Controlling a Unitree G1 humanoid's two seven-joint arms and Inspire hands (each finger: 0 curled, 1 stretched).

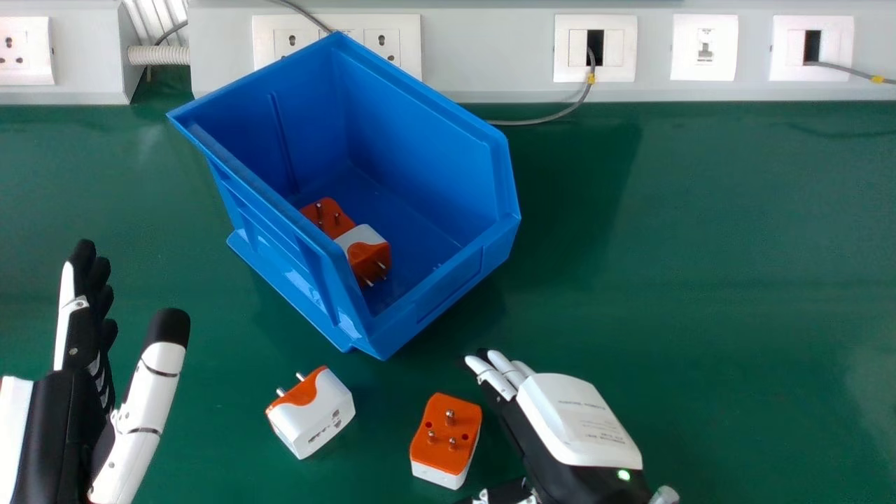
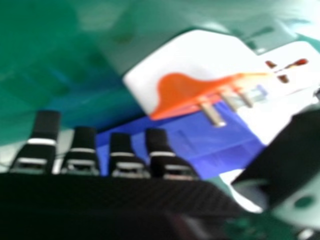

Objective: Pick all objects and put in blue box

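Note:
My right hand is low in the head view, just right of an orange-topped white adapter standing pins up. In the right hand view, my right hand's fingers are extended, and the orange-and-white adapter lies between them and the thumb, not gripped. Another white adapter rests on its side farther left. My left hand is at the left edge, fingers straight and thumb apart, holding nothing. The blue box contains an orange adapter and an orange-and-white one.
The green table has bare surface to the right of the box and hand. Along the back runs a grey wall trunking with sockets, and a grey cable droops onto the table behind the box.

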